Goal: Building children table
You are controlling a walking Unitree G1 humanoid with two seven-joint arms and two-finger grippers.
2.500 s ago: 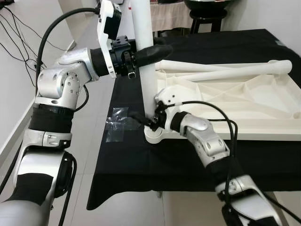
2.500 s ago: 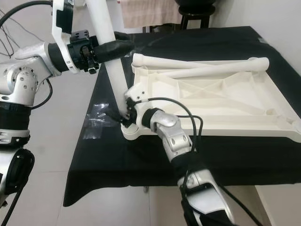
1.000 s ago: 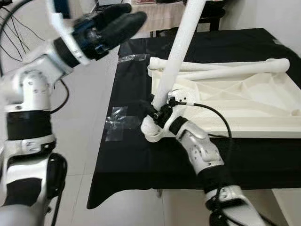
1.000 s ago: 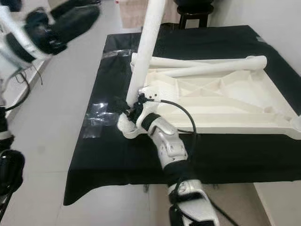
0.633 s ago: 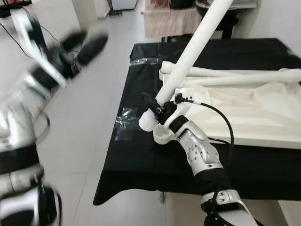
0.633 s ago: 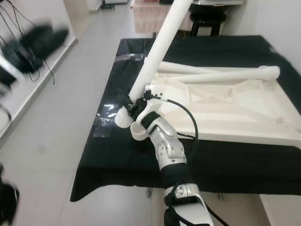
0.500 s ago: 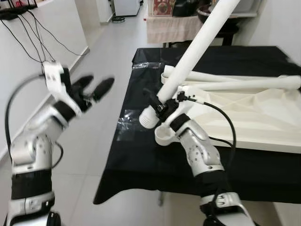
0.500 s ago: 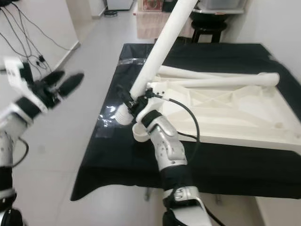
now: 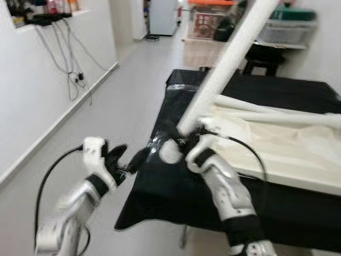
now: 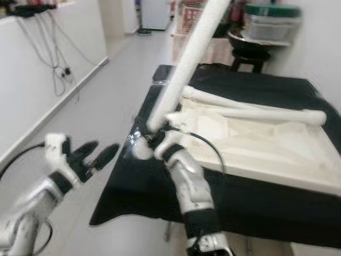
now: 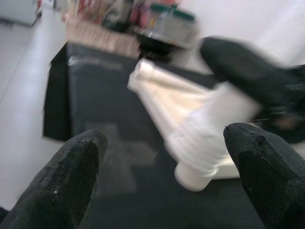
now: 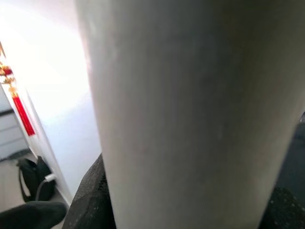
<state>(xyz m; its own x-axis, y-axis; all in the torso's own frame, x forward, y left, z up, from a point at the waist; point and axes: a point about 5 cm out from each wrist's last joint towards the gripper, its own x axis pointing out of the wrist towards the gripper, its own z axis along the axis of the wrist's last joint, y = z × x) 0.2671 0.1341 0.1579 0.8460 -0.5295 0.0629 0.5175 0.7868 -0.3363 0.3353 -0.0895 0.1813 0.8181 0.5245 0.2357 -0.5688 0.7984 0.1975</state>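
A long white table leg [image 9: 229, 58] slants up and to the right, its threaded lower end [image 11: 195, 143] lifted off the table near the front-left corner. My right gripper [image 9: 181, 143] is shut on the leg just above that end; in the right wrist view the leg [image 12: 190, 119] sits close against a black finger [image 12: 90, 200]. My left gripper [image 9: 130, 156] is open, low beside the table's left edge, fingers [image 11: 71, 171] pointing at the threaded end without touching it. The white tabletop [image 10: 256, 144] lies upside down on the black cloth [image 9: 160, 197].
Two more white legs [image 10: 250, 114] lie across the upturned tabletop. A dark stool with a pot [image 10: 250, 48] stands behind the table. Cables [image 9: 69, 74] hang on the left wall. Open grey floor [image 9: 122, 90] runs along the table's left side.
My left gripper let go of the leg and dropped low beside the table. The right gripper lifted the leg's threaded end out of the corner socket and tilted it. The camera has shifted too.
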